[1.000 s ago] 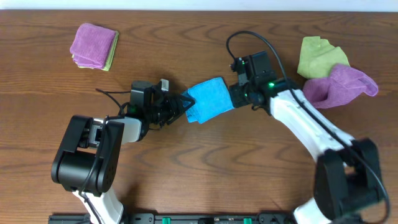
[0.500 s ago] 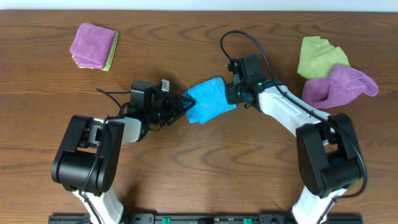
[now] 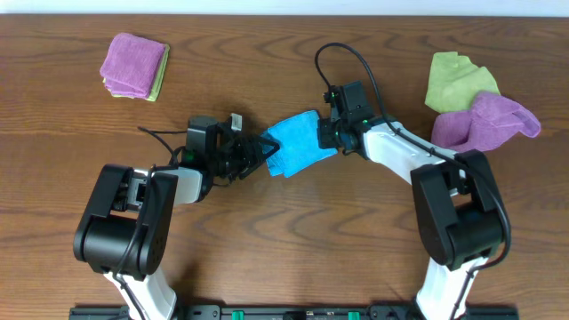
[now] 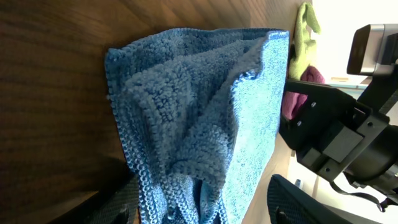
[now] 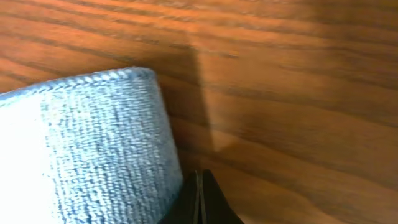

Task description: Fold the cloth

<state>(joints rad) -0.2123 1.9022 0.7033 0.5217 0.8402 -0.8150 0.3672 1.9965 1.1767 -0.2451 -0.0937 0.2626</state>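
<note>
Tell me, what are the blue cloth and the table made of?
The blue cloth looks like soft microfibre or terry: tiny fuzzy loops cover it, it has a stitched edge, and it bunches into floppy folds. The table looks like wood with a smooth, slightly shiny finish: brown grain streaks run along it. It could be a wood-look coating; the pictures can't settle that.

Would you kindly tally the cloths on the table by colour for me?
Blue: 1, the blue cloth in the middle.
Purple: 2, the folded purple cloth and the crumpled purple cloth.
Green: 2, the folded green cloth beneath the folded purple one, and the crumpled green cloth.
Total: 5.
</note>
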